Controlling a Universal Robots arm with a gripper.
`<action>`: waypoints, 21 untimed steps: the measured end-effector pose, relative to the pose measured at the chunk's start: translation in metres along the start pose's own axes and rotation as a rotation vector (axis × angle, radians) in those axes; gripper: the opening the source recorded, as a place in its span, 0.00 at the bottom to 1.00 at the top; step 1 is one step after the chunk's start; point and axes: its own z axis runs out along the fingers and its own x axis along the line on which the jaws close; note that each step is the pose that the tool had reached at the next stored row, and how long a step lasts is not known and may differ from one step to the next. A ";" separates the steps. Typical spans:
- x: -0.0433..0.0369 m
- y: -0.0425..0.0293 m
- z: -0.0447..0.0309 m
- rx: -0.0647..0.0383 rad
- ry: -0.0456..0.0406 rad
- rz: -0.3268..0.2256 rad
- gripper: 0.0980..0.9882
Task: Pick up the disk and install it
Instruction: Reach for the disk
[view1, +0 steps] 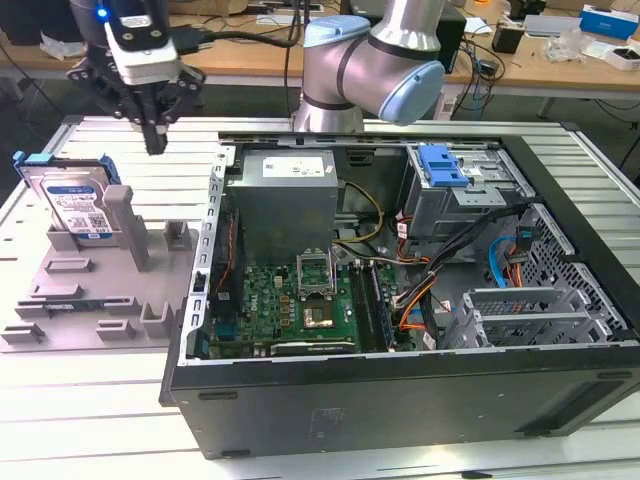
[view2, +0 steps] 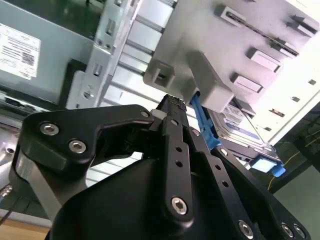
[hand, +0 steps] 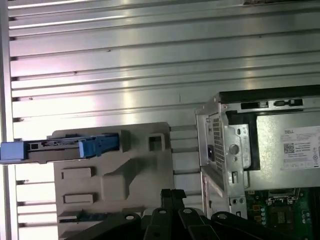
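- Well, over on the exterior view's left, the disk (view1: 72, 200) stands on its edge in a grey holder (view1: 120, 290), label facing out, blue bracket around it.
- Both wrist views catch that blue-framed disk slotted in the holder too (view2: 240, 127) (hand: 65, 146).
- The holder lies on the slatted metal table (view1: 100, 400), just beside the open computer case (view1: 400, 400).
- To the right, the gripper (view1: 155, 148) hangs above the holder, pointing down, clear of the disk and a little to its right in the exterior view.
- Its fingers are pressed together with nothing between them, as both wrist views confirm (view2: 172, 102) (hand: 172, 192).
- Next comes the case, lying on its side: the grey power supply (view1: 285, 200) at the back, the green motherboard (view1: 270, 310) in front of it.
- Further right, a blue latch (view1: 443, 165) tops the metal drive cage.
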 end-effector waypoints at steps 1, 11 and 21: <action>0.0041 0.0006 0.0008 0.000 0.0009 0.000 0.01; 0.0502 0.0083 0.0099 0.001 0.0130 0.001 0.01; 0.0939 0.0205 0.0201 0.002 0.0290 0.002 0.01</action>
